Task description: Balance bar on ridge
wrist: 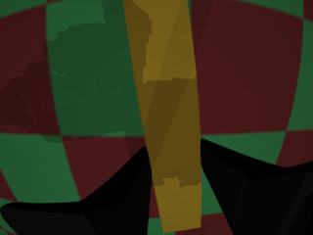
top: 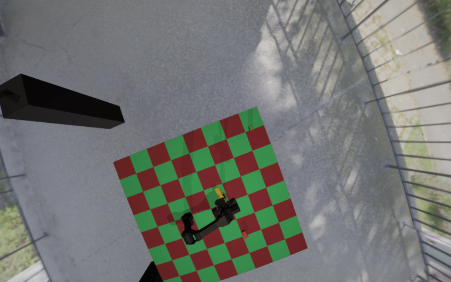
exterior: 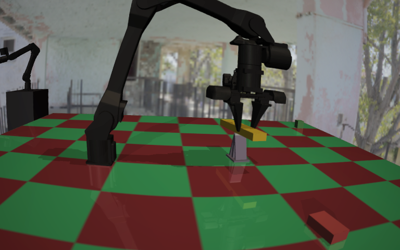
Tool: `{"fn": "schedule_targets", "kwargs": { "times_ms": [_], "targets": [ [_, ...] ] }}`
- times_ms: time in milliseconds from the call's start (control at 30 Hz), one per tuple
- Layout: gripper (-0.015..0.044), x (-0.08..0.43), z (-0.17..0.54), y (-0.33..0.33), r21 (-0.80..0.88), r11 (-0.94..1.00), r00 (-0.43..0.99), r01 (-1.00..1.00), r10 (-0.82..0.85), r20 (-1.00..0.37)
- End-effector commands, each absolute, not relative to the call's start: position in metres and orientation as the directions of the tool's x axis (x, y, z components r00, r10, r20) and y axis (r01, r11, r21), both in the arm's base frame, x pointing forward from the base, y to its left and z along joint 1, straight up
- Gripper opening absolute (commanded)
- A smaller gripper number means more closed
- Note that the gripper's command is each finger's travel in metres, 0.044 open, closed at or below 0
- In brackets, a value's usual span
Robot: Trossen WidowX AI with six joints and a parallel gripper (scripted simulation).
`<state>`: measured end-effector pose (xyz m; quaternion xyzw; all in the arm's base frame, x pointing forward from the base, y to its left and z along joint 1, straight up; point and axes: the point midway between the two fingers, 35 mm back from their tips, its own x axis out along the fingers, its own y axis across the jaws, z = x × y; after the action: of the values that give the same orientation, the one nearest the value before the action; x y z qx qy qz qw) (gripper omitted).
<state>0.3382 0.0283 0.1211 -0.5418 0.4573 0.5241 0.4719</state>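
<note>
The yellow bar (top: 218, 191) (exterior: 254, 133) (wrist: 171, 113) shows in the top view poking out beyond my gripper (top: 224, 197) (exterior: 246, 128) (wrist: 172, 148), with a red block (top: 244, 234) (exterior: 327, 226) well apart from the fingers. In the exterior view my fingers point down and grip the bar above the table (top: 159, 189) (exterior: 147, 176); the grey ridge (exterior: 240, 148) stands upright just below them. I can't tell whether bar and ridge touch. In the wrist view the bar runs between my fingertips, its near end past them.

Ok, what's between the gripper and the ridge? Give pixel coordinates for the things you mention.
The bar (top: 218, 191) (exterior: 247, 130) (wrist: 171, 113), gripped by the gripper (top: 222, 198) (exterior: 246, 128) (wrist: 172, 148) at the ridge's (exterior: 240, 148) top. The exterior view shows it, but not whether bar and ridge touch.
</note>
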Motion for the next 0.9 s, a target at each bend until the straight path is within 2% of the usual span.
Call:
{"fn": "schedule_targets", "kwargs": {
  "times_ms": [0, 867],
  "targets": [
    [0.0, 0.3385, 0.1205, 0.0289, -0.033, -0.142, 0.033, -0.989, 0.003, -0.999],
    [0.0, 0.3385, 0.1183, 0.029, -0.033, -0.142, 0.033, -0.989, 0.003, -0.999]
  ]
}}
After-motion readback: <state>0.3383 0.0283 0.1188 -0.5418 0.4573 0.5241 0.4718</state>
